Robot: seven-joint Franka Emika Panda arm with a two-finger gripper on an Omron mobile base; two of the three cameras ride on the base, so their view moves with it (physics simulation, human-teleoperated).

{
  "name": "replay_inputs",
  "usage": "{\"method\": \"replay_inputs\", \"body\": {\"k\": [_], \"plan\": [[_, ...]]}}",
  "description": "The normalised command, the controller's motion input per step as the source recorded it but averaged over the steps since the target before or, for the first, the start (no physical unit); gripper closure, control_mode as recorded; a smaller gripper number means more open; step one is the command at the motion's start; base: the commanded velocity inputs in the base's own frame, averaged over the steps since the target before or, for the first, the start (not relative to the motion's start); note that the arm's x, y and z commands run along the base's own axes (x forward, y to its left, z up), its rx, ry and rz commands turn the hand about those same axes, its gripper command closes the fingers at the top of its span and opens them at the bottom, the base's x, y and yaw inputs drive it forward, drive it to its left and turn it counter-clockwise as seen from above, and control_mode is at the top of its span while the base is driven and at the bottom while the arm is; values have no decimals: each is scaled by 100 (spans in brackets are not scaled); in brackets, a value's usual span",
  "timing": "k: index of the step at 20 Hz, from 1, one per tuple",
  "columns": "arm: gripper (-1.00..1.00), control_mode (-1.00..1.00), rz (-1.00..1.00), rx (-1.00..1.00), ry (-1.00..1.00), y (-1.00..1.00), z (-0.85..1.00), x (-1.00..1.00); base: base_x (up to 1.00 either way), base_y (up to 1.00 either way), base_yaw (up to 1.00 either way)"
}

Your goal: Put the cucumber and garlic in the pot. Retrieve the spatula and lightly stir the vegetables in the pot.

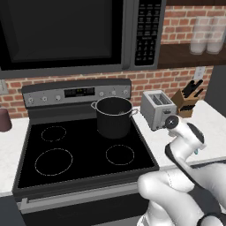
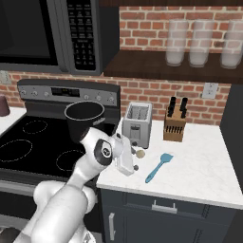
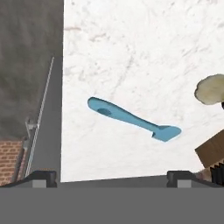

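The dark-grey pot (image 1: pixel 114 117) stands on the stove's back right burner, and its dark inside hides any contents. The pot (image 2: pixel 84 118) sits just left of the counter. A blue spatula (image 2: pixel 158 167) lies flat on the white counter, right of my hand. In the hand view the spatula (image 3: pixel 131 118) lies straight ahead of my gripper (image 3: pixel 111 178), which is open and holds nothing. The pale garlic (image 2: pixel 140 153) rests in front of the toaster, close to my gripper (image 2: pixel 131 167). The garlic (image 3: pixel 211 89) sits left of the spatula's blade.
A silver toaster (image 2: pixel 137 124) and a wooden knife block (image 2: pixel 175 123) stand at the back of the counter (image 2: pixel 199 171). The black stove top (image 1: pixel 79 154) lies to the left. A microwave (image 1: pixel 79 31) hangs above it, and glasses (image 2: pixel 199 42) stand on a shelf.
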Motion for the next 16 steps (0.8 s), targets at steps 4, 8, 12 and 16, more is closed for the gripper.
{"method": "replay_inputs", "body": {"k": [4,8,12,16], "plan": [[-100,-100,8,0,0,0,0,76,0,0,0],[-100,-100,7,0,0,1,-15,56,0,0,0],[-100,-100,0,0,1,27,-40,48,0,0,0],[-100,-100,0,0,5,24,-38,59,0,0,0]]}}
